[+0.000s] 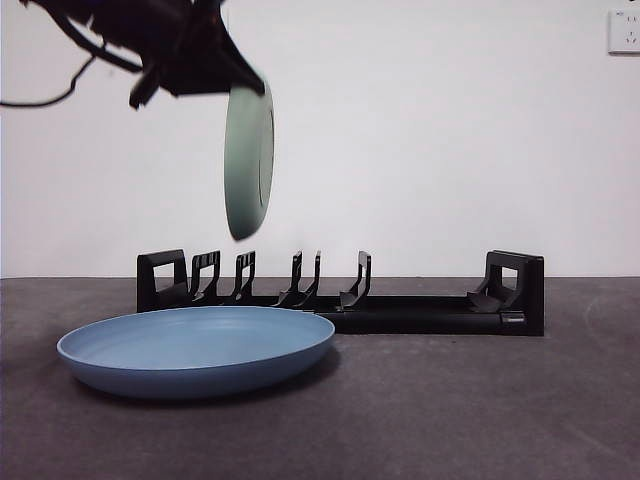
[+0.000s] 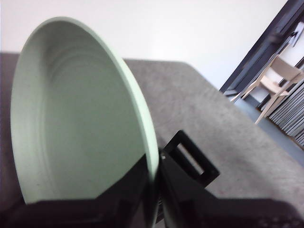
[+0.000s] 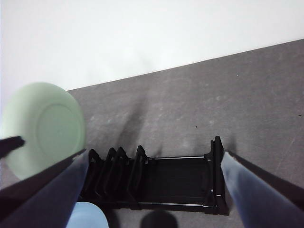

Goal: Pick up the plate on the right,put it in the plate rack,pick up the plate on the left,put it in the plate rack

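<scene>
A pale green plate [image 1: 248, 160] hangs on edge in the air above the left part of the plate rack [image 1: 400, 310], clear of the prongs. My left gripper [image 1: 235, 80] is shut on its upper rim; the left wrist view shows the jaws [image 2: 154, 164] pinching the green plate [image 2: 71, 118], with a looped end of the rack [image 2: 192, 164] below. A blue plate [image 1: 195, 350] lies flat on the table at the left, in front of the rack. My right gripper [image 3: 154, 153] is open high over the rack [image 3: 171, 183], holding nothing; the green plate [image 3: 45, 126] and blue plate [image 3: 88, 216] show beside it.
The rack stands well out from the white back wall on a dark grey table [image 1: 480, 400]. A wall socket [image 1: 625, 30] is at the upper right. A chair [image 2: 278, 76] stands beyond the table's far end.
</scene>
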